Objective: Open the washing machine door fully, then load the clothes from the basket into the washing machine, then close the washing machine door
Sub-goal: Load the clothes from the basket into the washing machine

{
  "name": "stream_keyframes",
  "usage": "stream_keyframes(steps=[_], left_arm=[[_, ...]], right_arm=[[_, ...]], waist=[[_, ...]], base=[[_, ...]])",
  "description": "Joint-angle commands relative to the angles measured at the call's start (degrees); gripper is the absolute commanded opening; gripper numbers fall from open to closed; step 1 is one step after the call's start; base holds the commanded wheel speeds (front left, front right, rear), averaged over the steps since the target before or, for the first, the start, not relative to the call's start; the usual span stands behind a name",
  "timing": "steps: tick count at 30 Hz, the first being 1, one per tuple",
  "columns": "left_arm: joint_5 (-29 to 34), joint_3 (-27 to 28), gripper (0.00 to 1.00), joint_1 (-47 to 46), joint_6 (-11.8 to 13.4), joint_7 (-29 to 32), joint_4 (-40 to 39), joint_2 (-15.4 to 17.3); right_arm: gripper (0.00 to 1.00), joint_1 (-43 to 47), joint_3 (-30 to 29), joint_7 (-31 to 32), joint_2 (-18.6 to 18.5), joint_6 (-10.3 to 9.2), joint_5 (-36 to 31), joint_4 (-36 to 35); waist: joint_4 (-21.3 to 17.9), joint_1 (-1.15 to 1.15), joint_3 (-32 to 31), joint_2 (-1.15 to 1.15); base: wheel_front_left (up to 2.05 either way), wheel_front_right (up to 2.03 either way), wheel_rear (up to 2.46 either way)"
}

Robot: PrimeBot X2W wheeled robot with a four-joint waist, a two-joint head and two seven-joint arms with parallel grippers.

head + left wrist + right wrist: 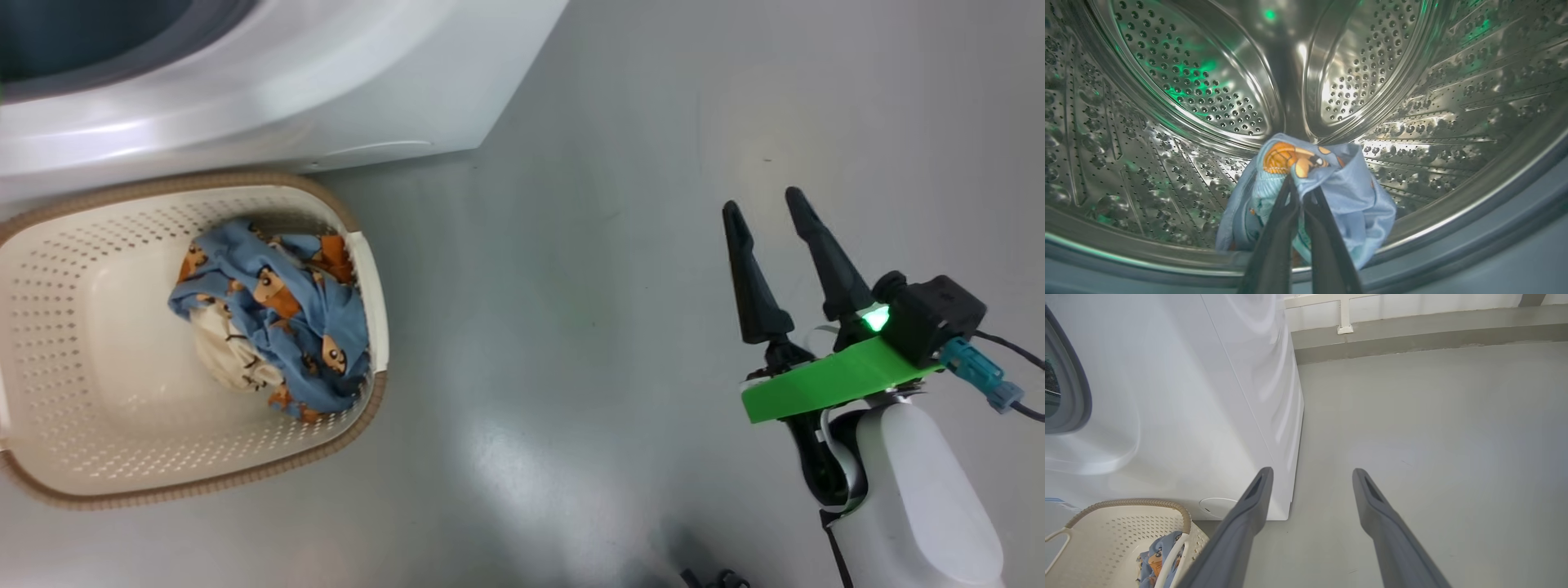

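Loading step: the left gripper [1300, 185] is pinched shut on 1 garment [1355, 196] at the drum [1188, 81] mouth. The right gripper [761, 202] idles, jaws wide. More clothes [277, 318] wait in the basket [73, 269]. Next: release deeper inside, then fetch those.

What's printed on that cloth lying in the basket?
The clothes are light blue with orange-and-tan cartoon faces, plus a white patch; the head view shows it best.

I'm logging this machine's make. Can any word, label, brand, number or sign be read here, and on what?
No text can be read.
A blue sticker low on the washing machine: cut off and too blurred to read.
The clothes in the basket: cartoon faces, no words.
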Motion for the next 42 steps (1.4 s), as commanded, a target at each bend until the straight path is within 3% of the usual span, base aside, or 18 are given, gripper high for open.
stream_keyframes(steps=[1, 9, 10, 11, 13, 14, 15, 32, 38, 42], left_arm=[[-0.17, 0.26, 0.0, -2.72, -0.09, -0.31, 1.68, 3.08], [-0.87, -6.18, 0.0, -8.22, -0.09, 0.52, 13.97, 2.46], [-1.23, -7.26, 0.04, -8.96, -0.09, 1.38, 15.47, 2.29], [-1.72, -8.2, 0.29, -9.59, -0.09, 2.15, 16.75, 2.1], [-2.87, -9.73, 0.63, -10.61, -0.09, 2.46, 18.3, 1.84], [-3.38, -10.53, 0.89, -10.98, -0.09, 2.41, 18.78, 1.78], [-4.04, -11.21, 1.0, -11.27, -0.09, 2.3, 19.12, 1.71], [-15.2, -19.01, 1.0, -8.25, -0.09, -0.19, 17.52, 1.68], [-13.95, -13.47, 1.0, -3.45, -0.09, -0.28, 11.59, 1.96], [-10.78, -7.71, 1.0, 2.44, -0.09, -0.29, 7.55, 0.49]], right_arm=[[1.0, 0.52, 1.52, -0.27, 0.31, 0.09, 0.55, -1.09], [1.0, 0.79, 2.73, -0.27, 0.31, 0.09, 0.72, -0.79], [1.0, 0.83, 2.81, -0.27, 0.31, 0.09, 0.71, -0.73], [1.0, 0.86, 2.85, -0.27, 0.31, 0.09, 0.7, -0.68], [1.0, 0.92, 2.86, -0.27, 0.31, 0.09, 0.67, -0.61], [1.0, 0.95, 2.85, -0.27, 0.31, 0.09, 0.66, -0.59], [1.0, 0.98, 2.8, -0.27, 0.31, 0.09, 0.63, -0.59], [1.0, 0.76, 1.02, -0.27, 0.31, 0.09, -1.06, -0.39], [1.0, 1.13, 0.06, -0.27, 0.31, 0.09, -1.95, -0.05], [1.0, 1.96, -0.58, -0.27, 0.26, 0.09, -2.61, 0.27]], waist=[[-0.61, 0.0, -0.02, 0.0], [-1.45, 0.0, -0.46, 0.0], [-1.48, 0.0, -0.5, 0.0], [-1.47, 0.0, -0.57, 0.0], [-1.42, 0.0, -0.69, 0.0], [-1.36, 0.0, -0.74, 0.0], [-1.27, 0.0, -0.82, 0.0], [2.49, 0.0, -2.35, 0.0], [3.94, 0.0, -4.04, 0.0], [5.0, 0.0, -6.18, 0.0]], base=[[0.0, 0.0, 0.0], [0.0, 0.0, 0.0], [0.0, 0.0, 0.0], [0.0, 0.0, 0.0], [0.0, 0.0, 0.0], [0.0, 0.0, 0.0], [0.0, 0.0, 0.0], [0.0, 0.0, 0.0], [0.0, 0.0, 0.0], [0.0, 0.0, 0.0]])
